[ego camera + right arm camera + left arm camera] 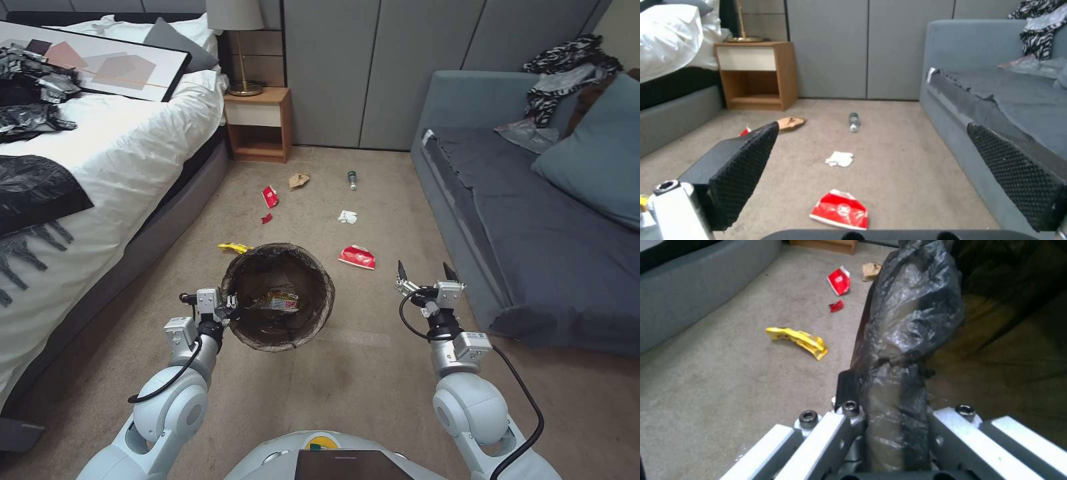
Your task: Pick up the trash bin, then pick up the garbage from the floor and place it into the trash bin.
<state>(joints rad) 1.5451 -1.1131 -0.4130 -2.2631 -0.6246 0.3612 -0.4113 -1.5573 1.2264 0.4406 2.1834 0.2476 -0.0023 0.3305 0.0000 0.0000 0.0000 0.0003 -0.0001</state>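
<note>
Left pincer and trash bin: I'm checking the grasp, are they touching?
Touching. In the left wrist view the left pincer is clamped on the trash bin rim, its bag liner pinched between the fingers.

Both arms (170,407) white with rounded glossy joints and silver-grey wrist blocks; a black cable loops along each. Fingers (746,166) black with dimpled rubber pads. White finger links carry dark socket-head screws (809,415). Torso top (320,447) white, yellow-green round marking.

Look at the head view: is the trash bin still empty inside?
No. A colourful wrapper already lies inside the trash bin, which the left gripper holds by the rim.
</note>
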